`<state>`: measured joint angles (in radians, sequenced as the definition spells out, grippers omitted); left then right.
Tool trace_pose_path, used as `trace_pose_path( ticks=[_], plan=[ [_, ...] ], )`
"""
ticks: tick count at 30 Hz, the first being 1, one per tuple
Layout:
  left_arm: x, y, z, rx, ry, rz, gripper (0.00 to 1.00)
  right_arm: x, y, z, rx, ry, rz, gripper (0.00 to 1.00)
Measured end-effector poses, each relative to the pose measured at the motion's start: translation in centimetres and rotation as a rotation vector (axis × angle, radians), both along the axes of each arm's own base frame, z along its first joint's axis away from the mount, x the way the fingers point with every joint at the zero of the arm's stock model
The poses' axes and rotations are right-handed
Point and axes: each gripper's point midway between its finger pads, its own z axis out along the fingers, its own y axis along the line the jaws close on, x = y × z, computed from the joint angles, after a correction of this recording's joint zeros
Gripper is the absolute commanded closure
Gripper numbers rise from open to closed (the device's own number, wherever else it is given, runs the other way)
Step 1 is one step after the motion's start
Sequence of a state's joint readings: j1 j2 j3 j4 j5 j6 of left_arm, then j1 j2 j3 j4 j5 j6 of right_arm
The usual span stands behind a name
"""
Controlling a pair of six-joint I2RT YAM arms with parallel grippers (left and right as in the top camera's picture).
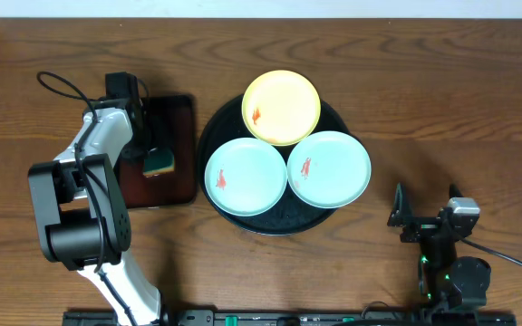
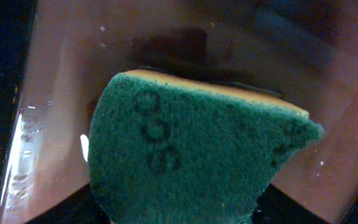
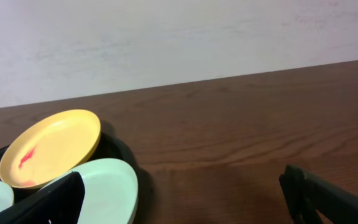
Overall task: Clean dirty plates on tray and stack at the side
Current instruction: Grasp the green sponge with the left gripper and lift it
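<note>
Three plates lie on the round black tray (image 1: 208, 136): a pale yellow plate (image 1: 282, 107) at the back, a mint plate (image 1: 246, 176) front left and another mint plate (image 1: 329, 168) front right. Each carries a small red smear. My left gripper (image 1: 155, 152) reaches down on a green and yellow sponge (image 1: 159, 164); in the left wrist view the sponge (image 2: 191, 155) fills the space between the fingers, which press its sides. My right gripper (image 1: 426, 201) rests open to the tray's right. Its wrist view shows the yellow plate (image 3: 48, 146) and a mint plate (image 3: 107, 186).
The sponge sits on a rectangular reddish-brown tray (image 1: 175, 118) left of the black tray, its glossy surface (image 2: 61, 93) also in the left wrist view. Bare wooden table (image 1: 442, 100) stretches to the right of the black tray.
</note>
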<state>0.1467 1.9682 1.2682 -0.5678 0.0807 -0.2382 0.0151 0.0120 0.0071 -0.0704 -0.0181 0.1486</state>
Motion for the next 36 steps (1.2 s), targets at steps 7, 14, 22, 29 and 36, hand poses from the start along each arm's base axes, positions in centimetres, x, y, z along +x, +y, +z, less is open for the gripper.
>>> trace_pose_path(
  ticks=[7,14,22,29,36],
  plan=[
    [0.0,-0.3,0.0,-0.013,-0.002,-0.017,0.68,0.0,0.0,0.0,0.000,0.000,0.000,0.01],
    [0.1,-0.3,0.0,-0.012,-0.006,-0.026,0.85,0.0,0.0,0.0,0.000,0.000,0.000,0.01],
    [0.8,-0.2,3.8,0.003,-0.096,-0.028,0.92,0.0,0.0,0.0,0.000,0.000,0.000,0.01],
    [1.4,-0.1,12.1,0.037,-0.308,-0.027,0.93,0.0,0.0,0.0,0.000,0.000,0.000,0.01],
    [2.8,0.1,11.3,0.040,-0.331,-0.027,0.93,0.0,0.0,0.0,0.000,0.000,0.000,0.01]
  ],
)
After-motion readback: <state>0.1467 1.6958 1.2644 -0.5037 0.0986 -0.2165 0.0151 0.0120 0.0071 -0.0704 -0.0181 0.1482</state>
